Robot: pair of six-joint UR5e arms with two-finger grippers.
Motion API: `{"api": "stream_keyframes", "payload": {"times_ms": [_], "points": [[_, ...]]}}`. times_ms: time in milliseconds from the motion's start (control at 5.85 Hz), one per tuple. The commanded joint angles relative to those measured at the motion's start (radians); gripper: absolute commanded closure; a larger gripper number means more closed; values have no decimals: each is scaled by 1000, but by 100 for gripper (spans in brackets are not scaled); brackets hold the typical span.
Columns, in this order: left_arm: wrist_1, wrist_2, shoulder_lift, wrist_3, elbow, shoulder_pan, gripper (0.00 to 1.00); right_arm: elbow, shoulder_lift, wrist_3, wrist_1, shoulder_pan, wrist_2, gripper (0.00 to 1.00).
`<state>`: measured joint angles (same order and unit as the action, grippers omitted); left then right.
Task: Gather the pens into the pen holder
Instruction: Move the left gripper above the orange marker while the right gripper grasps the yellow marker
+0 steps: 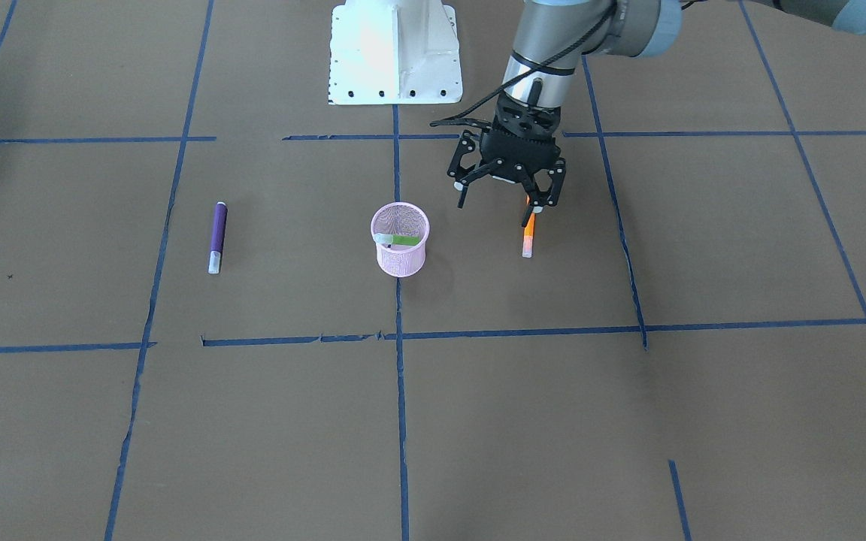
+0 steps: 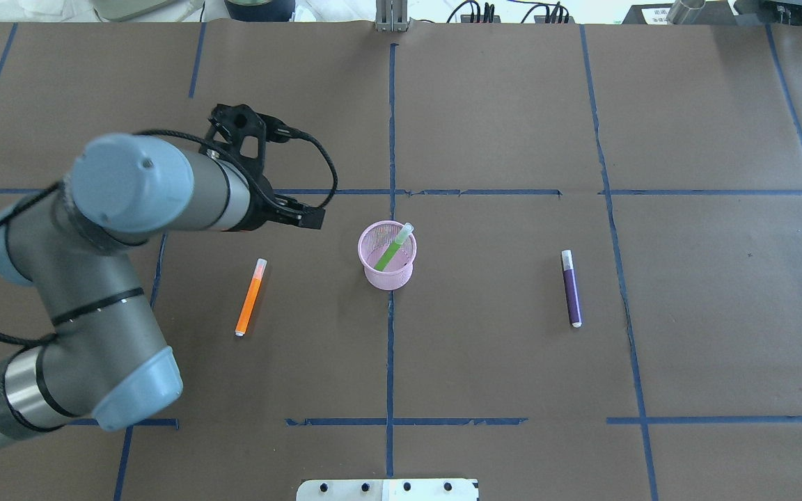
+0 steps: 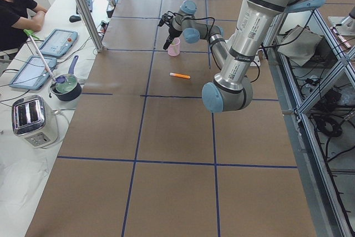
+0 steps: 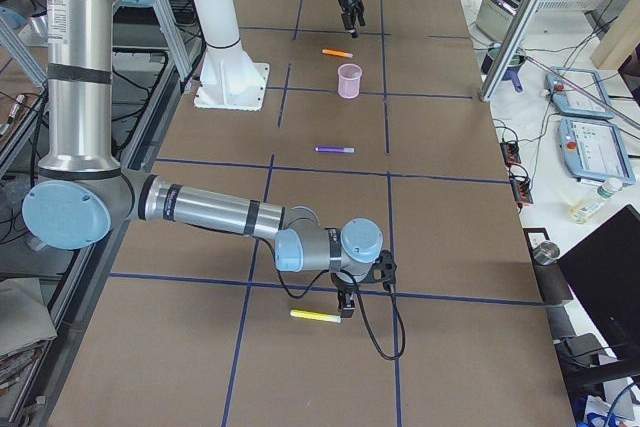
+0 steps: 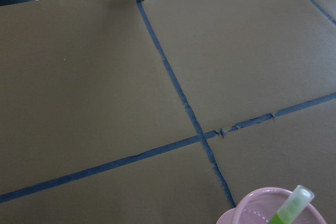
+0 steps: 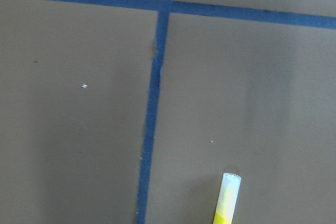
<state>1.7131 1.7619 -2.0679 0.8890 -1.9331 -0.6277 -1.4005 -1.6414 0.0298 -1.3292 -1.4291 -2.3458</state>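
Worktop (image 2: 512,125): brown paper marked into squares by blue tape. My left arm (image 2: 129,209) reaches in from the left end. My right arm (image 4: 200,209) lies low and stretched toward the right end.

Left gripper (image 1: 504,197): raised above the surface, left of centre, near the orange pen and the pen holder. Its jaws are spread wide and hold nothing.

Right gripper (image 4: 345,299): close above the paper near the right end, just beside a yellow pen. Its jaws are spread wide.

Pen holder (image 2: 387,277): pink mesh cup, upright at the middle of the worktop on a blue tape line.

Green pen (image 2: 392,252): inside the cup, leaning, pale cap above the rim.

Orange pen (image 2: 250,298): flat on the paper, toward the left end from the cup.

Purple pen (image 2: 571,291): flat, toward the right end from the cup and well apart from it.

Yellow pen (image 4: 316,316): flat, far toward the right end.
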Motion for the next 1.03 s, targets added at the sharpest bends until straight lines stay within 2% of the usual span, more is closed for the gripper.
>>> {"api": "stream_keyframes", "payload": {"times_ms": [0, 171, 684, 855], "points": [[-206, 251, 94, -231, -59, -145, 0, 112, 8, 13, 21, 6, 2, 0], [-223, 252, 150, -283, -87, -164, 0, 133, 11, 13, 21, 22, 0, 0], [-224, 248, 152, -278, -86, -164, 0, 138, 11, 62, 21, 65, 2, 9], [-224, 248, 152, -278, -86, -164, 0, 162, 11, 64, 22, 67, 0, 19]]}}
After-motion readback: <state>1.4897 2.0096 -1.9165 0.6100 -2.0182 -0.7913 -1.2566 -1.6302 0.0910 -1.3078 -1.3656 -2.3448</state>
